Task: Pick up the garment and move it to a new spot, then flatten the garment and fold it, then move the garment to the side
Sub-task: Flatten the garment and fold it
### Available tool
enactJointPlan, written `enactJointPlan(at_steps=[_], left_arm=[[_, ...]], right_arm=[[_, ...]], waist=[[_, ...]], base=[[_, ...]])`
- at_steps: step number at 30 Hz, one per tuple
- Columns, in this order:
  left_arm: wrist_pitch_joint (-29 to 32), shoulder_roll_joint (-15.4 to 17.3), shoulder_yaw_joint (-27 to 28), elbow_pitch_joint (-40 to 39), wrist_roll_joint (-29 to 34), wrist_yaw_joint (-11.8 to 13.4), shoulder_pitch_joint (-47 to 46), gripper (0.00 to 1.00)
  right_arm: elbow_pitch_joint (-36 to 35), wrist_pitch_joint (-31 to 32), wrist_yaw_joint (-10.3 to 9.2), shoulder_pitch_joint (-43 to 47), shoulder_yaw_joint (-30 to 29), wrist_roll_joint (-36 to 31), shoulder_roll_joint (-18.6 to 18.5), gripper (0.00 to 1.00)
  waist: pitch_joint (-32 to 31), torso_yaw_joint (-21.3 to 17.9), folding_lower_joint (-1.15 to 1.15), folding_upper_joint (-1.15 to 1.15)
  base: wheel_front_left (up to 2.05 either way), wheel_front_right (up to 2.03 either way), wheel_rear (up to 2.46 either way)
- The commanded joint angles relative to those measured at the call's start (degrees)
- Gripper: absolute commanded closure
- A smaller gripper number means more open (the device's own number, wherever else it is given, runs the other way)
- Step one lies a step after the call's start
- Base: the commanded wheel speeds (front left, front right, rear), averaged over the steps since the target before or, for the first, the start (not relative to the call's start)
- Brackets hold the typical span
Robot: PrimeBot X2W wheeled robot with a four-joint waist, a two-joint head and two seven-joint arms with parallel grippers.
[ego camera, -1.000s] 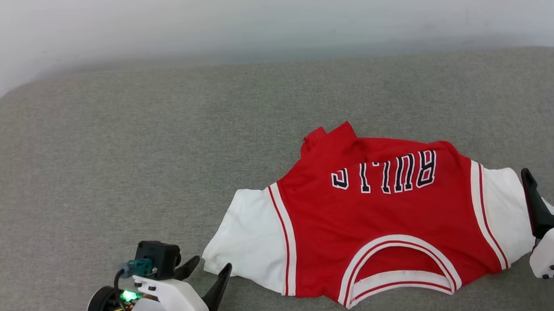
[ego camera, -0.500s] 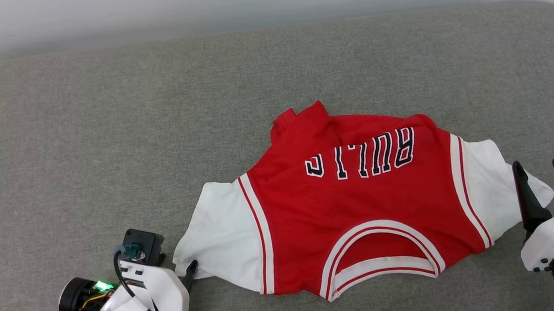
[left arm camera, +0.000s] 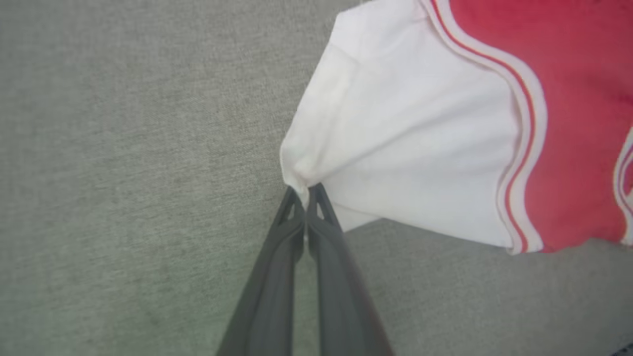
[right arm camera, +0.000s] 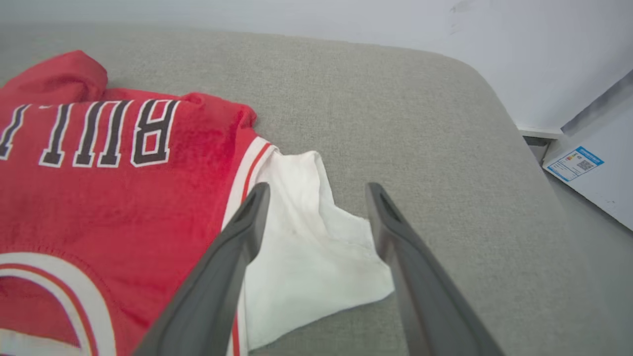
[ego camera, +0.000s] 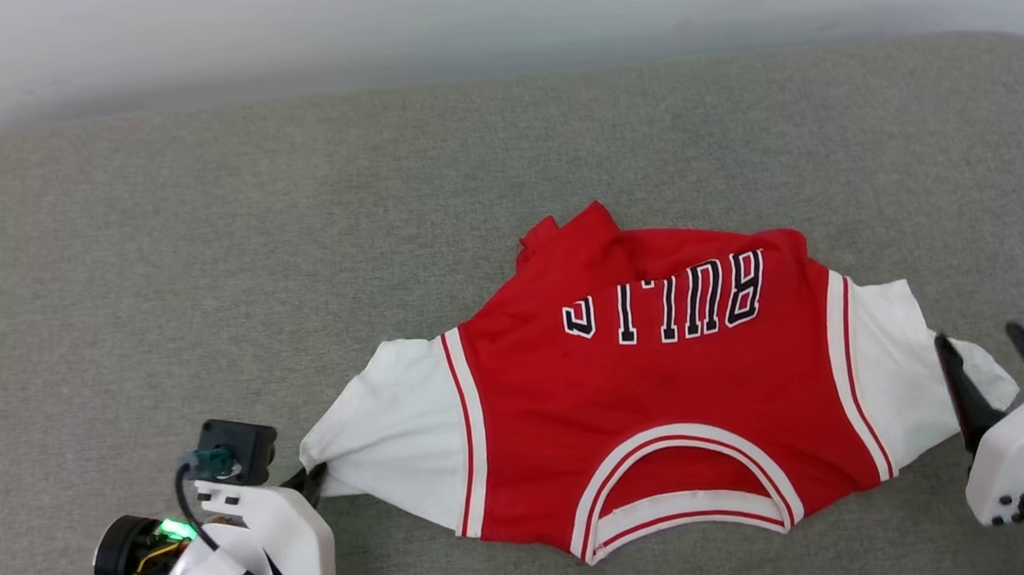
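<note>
Left tool clamped on garment sleeve; right tool open.
Garment lies spread on the grey padded surface, lettering up, collar nearest the robot. Left tool's tips pinch the cuff corner of one white sleeve. Right tool's jaws stand wide apart over the other sleeve's edge, contact unclear.

Lab-like indoor room, grey upholstered surface, bare white wall

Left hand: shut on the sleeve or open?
Shut. In the left wrist view the left hand has its fingers pressed together on the corner of the garment's white sleeve, which puckers there.
</note>
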Motion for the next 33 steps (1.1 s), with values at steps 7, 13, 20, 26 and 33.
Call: enactJointPlan(at_steps=[7,13,20,26,33], left_arm=[[-1.3,2.6,4.3,-7.3,-2.0,1.6,3.2,1.0],[2.6,4.8,4.9,-16.0,-5.2,0.6,6.7,1.0],[5.6,5.5,4.5,-22.5,-6.4,0.8,7.3,1.0],[5.8,5.2,3.7,-24.0,-7.0,0.1,6.3,1.0],[5.9,5.7,3.8,-24.2,-7.4,-0.1,5.9,1.0]], right_arm=[[1.8,10.6,-0.06,4.0,3.1,1.6,-6.2,0.0],[2.0,21.2,-0.06,4.8,2.7,4.1,-9.5,0.0],[5.4,27.7,-0.06,1.1,0.7,3.3,-10.5,0.0],[10.3,27.4,-0.06,-1.8,0.7,2.7,-10.9,0.0],[17.1,27.8,-0.03,-2.3,3.0,6.2,-9.9,0.04]], waist=[[-2.3,1.8,0.0,0.0],[-1.6,3.4,0.0,0.0],[0.5,5.3,0.0,0.0],[2.1,6.5,0.0,0.0],[3.3,7.2,0.0,0.0]], base=[[0.0,0.0,0.0],[0.0,0.0,0.0],[0.0,0.0,0.0],[0.0,0.0,0.0],[0.0,0.0,0.0]])
